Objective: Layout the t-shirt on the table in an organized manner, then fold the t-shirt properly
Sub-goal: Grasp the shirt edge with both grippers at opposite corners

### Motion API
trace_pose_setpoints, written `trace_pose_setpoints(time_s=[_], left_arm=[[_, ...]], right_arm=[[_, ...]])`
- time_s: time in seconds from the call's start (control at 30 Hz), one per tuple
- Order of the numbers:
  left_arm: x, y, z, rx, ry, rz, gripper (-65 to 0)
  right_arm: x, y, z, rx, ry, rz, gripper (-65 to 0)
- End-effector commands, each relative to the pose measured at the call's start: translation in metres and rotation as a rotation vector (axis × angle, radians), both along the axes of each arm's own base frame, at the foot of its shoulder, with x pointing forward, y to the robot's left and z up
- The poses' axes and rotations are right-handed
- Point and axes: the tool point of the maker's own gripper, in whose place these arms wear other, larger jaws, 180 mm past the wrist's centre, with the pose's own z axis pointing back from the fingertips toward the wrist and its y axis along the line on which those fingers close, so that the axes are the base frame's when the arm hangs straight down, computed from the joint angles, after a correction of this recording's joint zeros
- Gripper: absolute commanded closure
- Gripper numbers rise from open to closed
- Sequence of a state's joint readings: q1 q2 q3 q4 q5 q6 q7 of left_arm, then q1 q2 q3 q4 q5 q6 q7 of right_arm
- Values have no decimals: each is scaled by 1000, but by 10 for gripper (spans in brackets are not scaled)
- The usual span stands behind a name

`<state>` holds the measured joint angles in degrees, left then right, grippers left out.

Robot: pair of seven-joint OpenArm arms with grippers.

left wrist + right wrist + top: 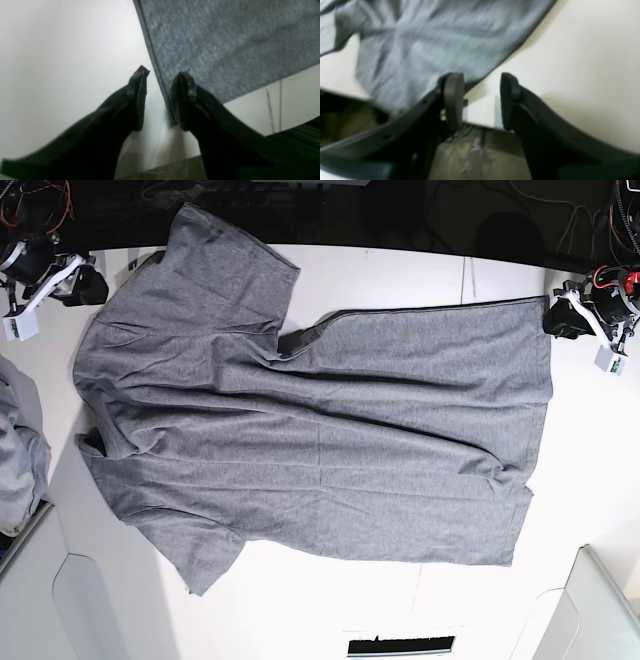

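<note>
Lying flat, seemingly unprinted t-shirt (320,450)

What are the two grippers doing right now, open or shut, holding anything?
Left gripper: open, straddling the t-shirt hem corner, not clamped.
Right gripper: open, holding nothing, beside the t-shirt's edge.

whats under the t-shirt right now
The white table lies under the t-shirt, which is spread nearly flat across it. Bare tabletop shows around most of the cloth. Whatever might sit beneath the fabric is covered; no clear bulge shows through it.
</note>
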<state>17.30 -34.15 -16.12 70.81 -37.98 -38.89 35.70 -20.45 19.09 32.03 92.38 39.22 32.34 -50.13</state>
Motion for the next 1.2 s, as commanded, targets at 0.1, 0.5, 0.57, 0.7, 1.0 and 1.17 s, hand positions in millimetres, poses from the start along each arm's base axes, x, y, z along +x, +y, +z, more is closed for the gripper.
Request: trace_pose_setpoints(time_s=[0.1, 0.5, 0.57, 0.7, 1.0, 1.17], left_arm=[[-1, 6, 4, 21, 6, -27, -242], [-6, 6, 1, 25, 37, -32, -244], [-5, 6, 2, 24, 31, -31, -282], [-1, 6, 4, 21, 8, -27, -334], [-1, 1, 3, 5, 7, -26, -333], [-10, -15, -9, -2, 51, -84, -323]], right_arm=[[36, -20, 11, -50, -78, -41, -247], [98, -35, -17, 77, -68, -186, -345], [98, -35, -20, 84, -70, -196, -345], [96, -36, -24, 91, -67, -203, -345], [99, -37, -21, 84, -79, -195, -343], [98, -15, -30, 83, -41, -117, -251]])
